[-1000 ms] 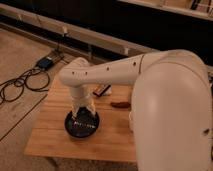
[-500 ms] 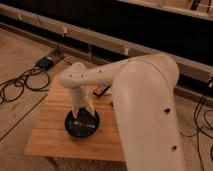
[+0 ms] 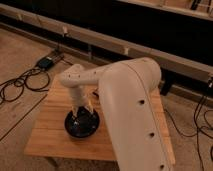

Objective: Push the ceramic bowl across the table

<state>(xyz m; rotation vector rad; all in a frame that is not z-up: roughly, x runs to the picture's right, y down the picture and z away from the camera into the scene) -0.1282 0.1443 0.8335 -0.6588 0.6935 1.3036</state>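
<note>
The dark blue-black ceramic bowl [image 3: 81,123] sits on the light wooden table [image 3: 50,135], left of the middle and toward the front. My white arm reaches across from the right and bends down over it. My gripper [image 3: 81,112] points down into the bowl, its pale fingers [image 3: 75,111] standing inside the rim at the bowl's far side. The arm hides much of the right half of the table.
Black cables [image 3: 20,85] and a dark power box [image 3: 46,62] lie on the floor left of the table. A dark wall with a pale rail [image 3: 100,42] runs behind. More cables [image 3: 202,120] hang at the right.
The arm has moved lower over the table and covers less of its right side. The bowl sits at about the same spot.
</note>
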